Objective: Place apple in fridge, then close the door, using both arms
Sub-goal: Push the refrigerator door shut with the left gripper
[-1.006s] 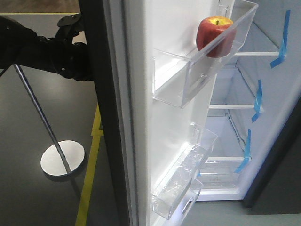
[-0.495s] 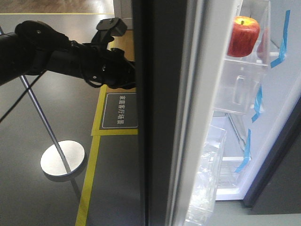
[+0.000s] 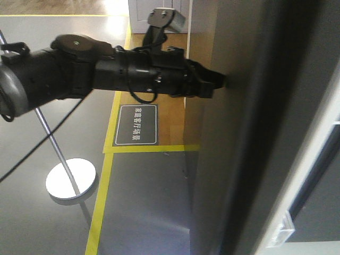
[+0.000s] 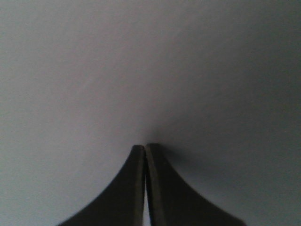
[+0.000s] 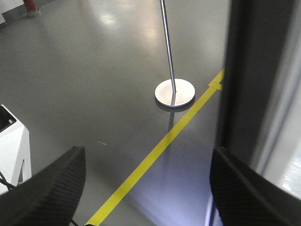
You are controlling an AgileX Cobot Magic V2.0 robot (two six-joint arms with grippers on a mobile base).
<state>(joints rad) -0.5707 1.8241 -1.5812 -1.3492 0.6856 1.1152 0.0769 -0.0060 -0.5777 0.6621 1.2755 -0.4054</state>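
Your left arm (image 3: pixel 106 71) reaches in from 9 o'clock of the front view, and the left gripper (image 3: pixel 217 81) at its end meets the dark grey outer face of the door (image 3: pixel 255 133), which fills the view from 12 round to 5 o'clock. In the left wrist view the two black fingertips (image 4: pixel 138 157) are pressed together with nothing between them, their ends touching the plain grey panel. A thin pale strip runs down the door's far edge toward 4 o'clock, so you cannot tell whether the door is fully seated. The apple shows in no view, and you cannot tell where it sits. Your right gripper (image 5: pixel 146 153) hangs over the floor with its jaws spread wide and holding nothing; its textured fingers (image 5: pixel 56 188) sit at 7 and 5 o'clock of the right wrist view. Between and beyond them a yellow floor line (image 5: pixel 155 150) runs from 6 toward 2 o'clock, passing just beside the round base of a metal stand (image 5: pixel 175 92). A white box (image 5: pixel 11 141) sits at 9 o'clock. In the front view, a dark floor sign (image 3: pixel 136 125) lies below your left arm.
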